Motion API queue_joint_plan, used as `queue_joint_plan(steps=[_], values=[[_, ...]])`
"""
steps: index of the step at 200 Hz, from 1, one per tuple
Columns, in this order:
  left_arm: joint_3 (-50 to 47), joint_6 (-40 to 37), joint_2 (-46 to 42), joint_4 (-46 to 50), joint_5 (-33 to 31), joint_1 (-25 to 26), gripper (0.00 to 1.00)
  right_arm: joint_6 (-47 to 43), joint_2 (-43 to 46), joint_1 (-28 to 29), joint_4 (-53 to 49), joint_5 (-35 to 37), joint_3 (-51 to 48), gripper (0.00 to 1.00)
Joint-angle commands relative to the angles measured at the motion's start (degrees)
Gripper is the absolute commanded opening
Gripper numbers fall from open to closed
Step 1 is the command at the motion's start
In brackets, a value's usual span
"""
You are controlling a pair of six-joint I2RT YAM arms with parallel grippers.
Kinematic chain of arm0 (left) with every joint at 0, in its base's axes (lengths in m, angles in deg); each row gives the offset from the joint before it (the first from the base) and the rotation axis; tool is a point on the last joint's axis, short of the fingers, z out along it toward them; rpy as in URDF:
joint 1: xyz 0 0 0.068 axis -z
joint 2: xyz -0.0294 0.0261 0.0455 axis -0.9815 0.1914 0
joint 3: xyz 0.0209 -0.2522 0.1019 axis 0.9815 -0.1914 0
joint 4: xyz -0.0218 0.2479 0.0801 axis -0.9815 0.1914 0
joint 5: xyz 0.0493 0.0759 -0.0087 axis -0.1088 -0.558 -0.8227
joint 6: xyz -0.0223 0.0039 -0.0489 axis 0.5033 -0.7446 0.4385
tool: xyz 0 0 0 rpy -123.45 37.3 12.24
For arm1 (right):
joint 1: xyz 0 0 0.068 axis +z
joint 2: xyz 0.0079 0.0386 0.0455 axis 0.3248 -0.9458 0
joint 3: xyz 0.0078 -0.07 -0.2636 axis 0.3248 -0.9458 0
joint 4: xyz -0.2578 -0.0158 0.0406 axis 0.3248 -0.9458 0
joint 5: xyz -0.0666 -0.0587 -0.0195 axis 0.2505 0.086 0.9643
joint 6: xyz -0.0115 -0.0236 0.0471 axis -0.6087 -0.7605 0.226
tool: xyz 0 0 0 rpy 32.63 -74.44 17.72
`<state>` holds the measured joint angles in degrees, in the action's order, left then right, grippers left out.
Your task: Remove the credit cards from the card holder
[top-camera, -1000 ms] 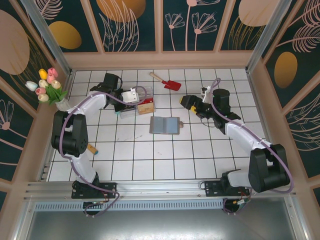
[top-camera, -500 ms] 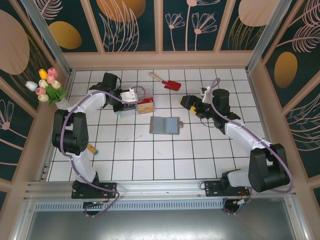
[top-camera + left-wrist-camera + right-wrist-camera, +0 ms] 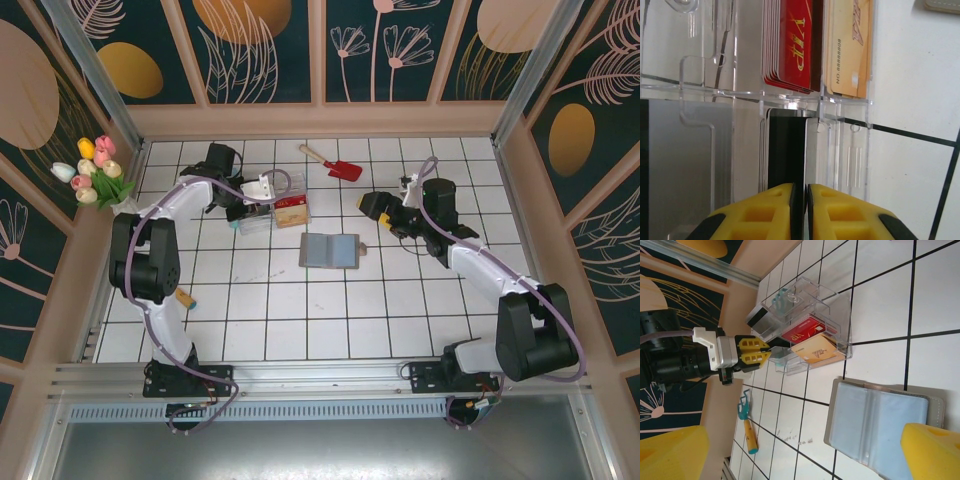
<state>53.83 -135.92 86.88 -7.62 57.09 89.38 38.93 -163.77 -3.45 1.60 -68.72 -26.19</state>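
Left fingers (image 3: 771, 212) clamp nearly shut on the black card (image 3: 785, 150), its long axis running straight up-frame into the clear tray (image 3: 705, 82); right fingers (image 3: 932, 450) gape empty, nearer the card holder (image 3: 329, 250) lying open mid-frame.

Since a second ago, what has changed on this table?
The left arm shifted its elbow slightly toward the far wall; the left end effector stayed at the clear tray, shut on a black card. The right end effector, open, the card holder and red shovel kept their places.
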Motion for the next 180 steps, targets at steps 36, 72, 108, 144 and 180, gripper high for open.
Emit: queue_joint_plan(steps=[36, 72, 108, 144, 180], values=[[1.88, -0.11, 0.32, 1.87, 0.48, -0.47, 0.20, 0.70, -0.55, 0.73, 1.91, 0.88, 1.06, 0.99], [2.81, 0.58, -3.39, 1.13, 4.40, -0.66, 0.23, 0.74, -1.09, 1.17, 1.57, 0.85, 1.49, 0.99], [4.14, 2.42, -6.98, 0.68, 6.35, -0.66, 0.30, 0.33, -1.21, 2.49, 1.22, 1.82, 1.49, 0.99], [-0.97, 14.79, -15.55, -12.22, 10.24, -0.77, 0.37, -0.94, -1.77, 5.64, -1.91, 4.38, 2.31, 0.99], [-17.24, 32.37, -27.44, -35.39, 3.15, -0.75, 0.44, -5.08, -3.93, 12.86, -9.88, 12.91, 6.55, 0.99]])
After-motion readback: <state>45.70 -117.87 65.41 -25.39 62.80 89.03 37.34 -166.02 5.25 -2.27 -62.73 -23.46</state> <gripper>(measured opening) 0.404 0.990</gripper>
